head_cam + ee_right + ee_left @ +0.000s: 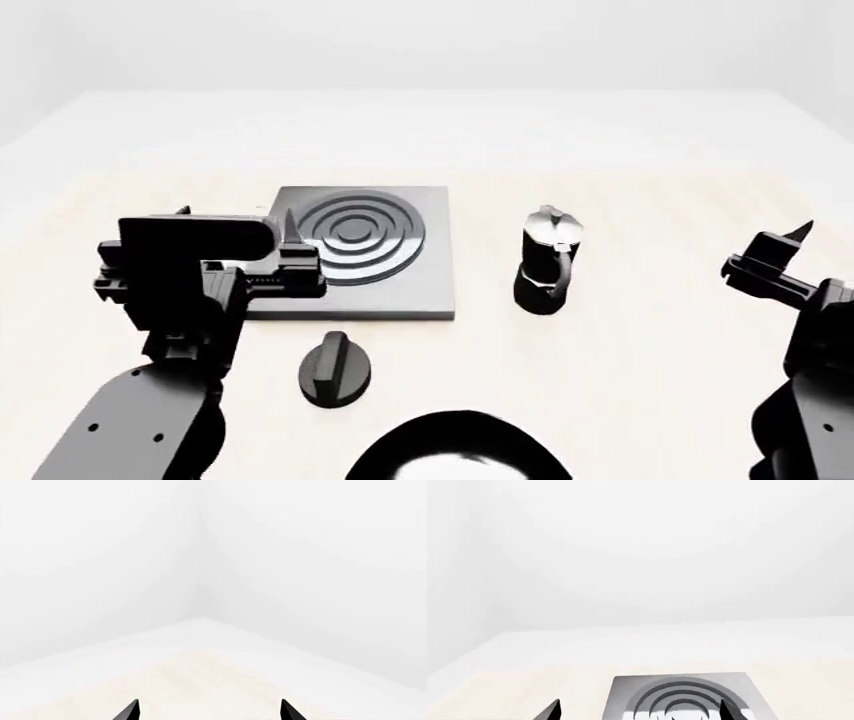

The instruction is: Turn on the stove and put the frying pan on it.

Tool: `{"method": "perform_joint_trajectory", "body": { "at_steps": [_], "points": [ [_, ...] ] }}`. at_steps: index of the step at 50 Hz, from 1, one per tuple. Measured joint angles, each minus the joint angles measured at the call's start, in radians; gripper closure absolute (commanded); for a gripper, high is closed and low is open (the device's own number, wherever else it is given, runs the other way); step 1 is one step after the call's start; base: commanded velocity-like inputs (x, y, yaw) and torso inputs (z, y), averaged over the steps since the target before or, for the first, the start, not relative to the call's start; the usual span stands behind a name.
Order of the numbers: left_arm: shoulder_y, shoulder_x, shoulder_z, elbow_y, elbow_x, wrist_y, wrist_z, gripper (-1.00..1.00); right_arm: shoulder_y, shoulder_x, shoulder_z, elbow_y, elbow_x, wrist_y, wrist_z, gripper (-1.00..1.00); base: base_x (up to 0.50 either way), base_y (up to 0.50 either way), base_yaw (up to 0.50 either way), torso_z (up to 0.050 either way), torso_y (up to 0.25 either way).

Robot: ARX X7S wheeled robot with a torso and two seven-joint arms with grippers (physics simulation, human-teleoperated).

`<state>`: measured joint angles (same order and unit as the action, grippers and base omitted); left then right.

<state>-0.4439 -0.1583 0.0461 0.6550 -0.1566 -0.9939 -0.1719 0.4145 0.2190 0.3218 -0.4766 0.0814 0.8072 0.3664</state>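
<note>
Frying pan (461, 450) sits at the near table edge, half cut off in head view, not on the stove (363, 260) yet. Knob (334, 368) lies between pan and stove slab, untouched as far as I can tell; burner shows no glow, so can't confirm it's on. Left gripper (238, 215) hovers over the slab's left edge, fingers spread, empty. Right gripper (781, 250) also spread, empty, well right of the moka pot (549, 258). Both steps look pending.
</note>
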Motion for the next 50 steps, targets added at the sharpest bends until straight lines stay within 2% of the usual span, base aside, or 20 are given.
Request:
{"method": "perform_joint_trajectory", "body": {
  "at_steps": [2,4,10,16,22,27,34,43,50],
  "points": [
    [-0.07,-0.013,-0.022,0.006,-0.063,-0.104,-0.038,-1.0,0.0,0.0,-0.003,0.0,0.002,0.002,0.0,-1.0,0.0,0.0,0.0,0.0,0.0],
    [-0.143,-0.041,-0.045,-0.013,-0.168,-0.19,-0.123,-1.0,0.001,-0.001,-0.005,0.001,0.003,0.003,-0.001,-1.0,0.0,0.0,0.0,0.0,0.0],
    [-0.363,-0.148,-0.06,-0.175,-0.666,-0.354,-0.548,-1.0,0.002,-0.002,-0.01,0.005,0.009,0.005,-0.002,-1.0,0.0,0.0,0.0,0.0,0.0],
    [-0.543,-0.246,0.018,-0.386,-1.188,-0.419,-0.895,-1.0,0.001,-0.002,-0.013,0.006,0.015,0.007,-0.004,-1.0,0.0,0.0,0.0,0.0,0.0],
    [-0.67,-0.333,0.148,-0.59,-1.551,-0.452,-1.103,-1.0,0.001,-0.002,-0.019,0.01,0.02,0.006,-0.005,-1.0,0.0,0.0,0.0,0.0,0.0],
    [-0.736,-0.391,0.245,-0.707,-1.74,-0.467,-1.203,-1.0,0.001,-0.002,-0.024,0.013,0.022,0.005,-0.005,-1.0,0.0,0.0,0.0,0.0,0.0],
    [-0.779,-0.447,0.343,-0.798,-1.881,-0.472,-1.272,-1.0,0.001,-0.001,-0.03,0.014,0.025,0.005,-0.004,-1.0,0.0,0.0,0.0,0.0,0.0],
    [-0.785,-0.488,0.41,-0.862,-1.936,-0.469,-1.282,-1.0,0.0,0.001,-0.037,0.016,0.028,0.004,-0.002,-1.0,0.0,0.0,0.0,0.0,0.0],
    [-0.757,-0.502,0.422,-0.885,-1.918,-0.459,-1.239,-1.0,0.0,0.003,-0.042,0.017,0.029,0.004,0.001,-1.0,0.0,0.0,0.0,0.0,0.0]
  ]
}}
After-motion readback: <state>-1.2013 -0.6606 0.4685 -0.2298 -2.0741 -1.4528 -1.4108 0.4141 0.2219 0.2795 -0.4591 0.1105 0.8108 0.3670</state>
